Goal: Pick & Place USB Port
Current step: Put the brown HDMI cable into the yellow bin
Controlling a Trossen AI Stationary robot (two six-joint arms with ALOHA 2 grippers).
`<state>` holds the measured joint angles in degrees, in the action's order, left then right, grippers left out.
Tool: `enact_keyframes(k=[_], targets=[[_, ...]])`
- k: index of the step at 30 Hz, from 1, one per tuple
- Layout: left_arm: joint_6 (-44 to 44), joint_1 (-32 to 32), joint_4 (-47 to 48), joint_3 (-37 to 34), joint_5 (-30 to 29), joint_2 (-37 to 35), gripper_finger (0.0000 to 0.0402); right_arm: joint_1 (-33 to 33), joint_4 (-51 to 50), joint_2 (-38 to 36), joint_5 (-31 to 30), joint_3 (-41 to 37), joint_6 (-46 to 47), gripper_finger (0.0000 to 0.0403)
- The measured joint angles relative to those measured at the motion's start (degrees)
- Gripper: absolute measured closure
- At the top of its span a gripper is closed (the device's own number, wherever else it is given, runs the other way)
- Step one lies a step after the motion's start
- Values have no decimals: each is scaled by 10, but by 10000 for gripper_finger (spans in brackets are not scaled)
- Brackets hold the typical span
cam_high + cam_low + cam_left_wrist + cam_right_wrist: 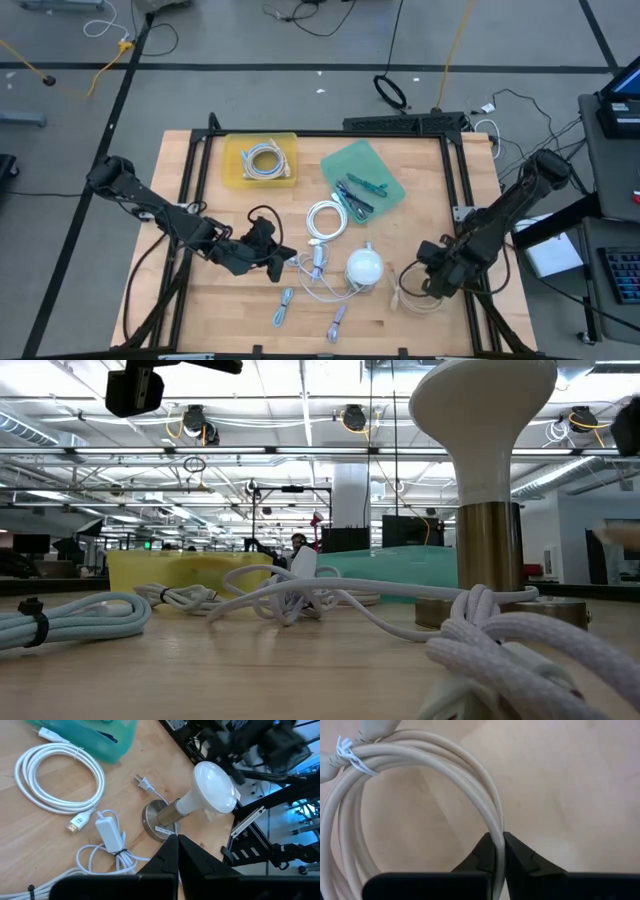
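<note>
A beige coiled cable (420, 750), bound with a white tie (351, 757), is at the table's near right (412, 296). My right gripper (498, 845) points steeply down and is shut on it (432, 278). My left gripper (177, 851) is shut and empty. It hangs above the table's near middle (275, 258), left of a small lamp with a white bulb (365, 266). The lamp stands on its round metal base (159, 821). My right gripper pinches the outer strands of the beige coil (496, 826) between its two fingers, on the side away from the tie. The fingers come from above and lie across the strands. Whether the coil is clear of the table, I cannot tell.
A yellow bin (234, 172) with a coiled cable and a teal bin (350, 158) stand at the far middle. A white coiled cable (325, 220), a white adapter with its cord (109, 831) and two grey-blue cables (283, 306) lie around the lamp. Black frame rails (462, 190) border the board.
</note>
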<state>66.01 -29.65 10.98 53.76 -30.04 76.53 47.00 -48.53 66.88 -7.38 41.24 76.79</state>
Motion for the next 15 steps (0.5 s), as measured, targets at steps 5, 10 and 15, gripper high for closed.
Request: enact_keyframes(k=[5,10,15], targets=[[3,0,9,0,0,0,391,0,-112,-1,-35,109,1,394],[10,0,26,0,0,0,398,0,-260,-1,-104,254,6,395],[39,0,58,0,0,0,389,-9,-395,-1,-214,392,25,395]])
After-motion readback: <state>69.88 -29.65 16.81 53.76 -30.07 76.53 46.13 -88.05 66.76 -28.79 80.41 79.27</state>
